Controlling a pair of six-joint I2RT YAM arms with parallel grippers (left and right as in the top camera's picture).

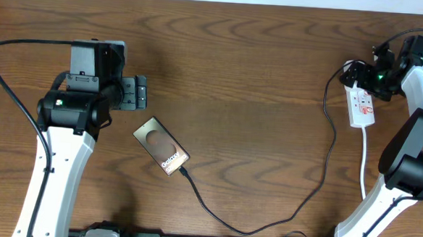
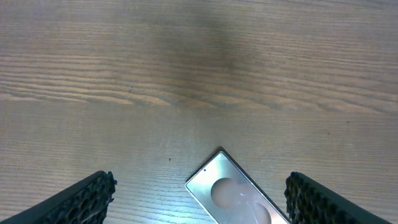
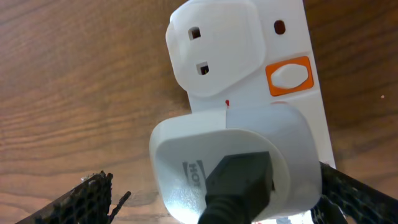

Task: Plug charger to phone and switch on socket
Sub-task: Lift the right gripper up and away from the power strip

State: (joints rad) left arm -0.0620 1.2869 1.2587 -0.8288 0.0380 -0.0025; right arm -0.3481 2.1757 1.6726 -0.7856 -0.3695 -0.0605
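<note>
Plugged into the socket [image 3: 249, 50], the charger [image 3: 236, 177] is straddled by the right gripper [image 3: 214, 180], its jaws spread and empty. Overhead, the cable tip is seen touching the lower end of the phone [image 1: 161, 146]; the left gripper [image 1: 137, 93] hangs released nearby. Withdrawing is judged the step in hand: the right gripper must be backed away from the charger.

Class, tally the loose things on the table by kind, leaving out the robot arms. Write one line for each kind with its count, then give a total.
Phone: 1
Charger cable: 1
Power strip: 1
Total: 3
</note>
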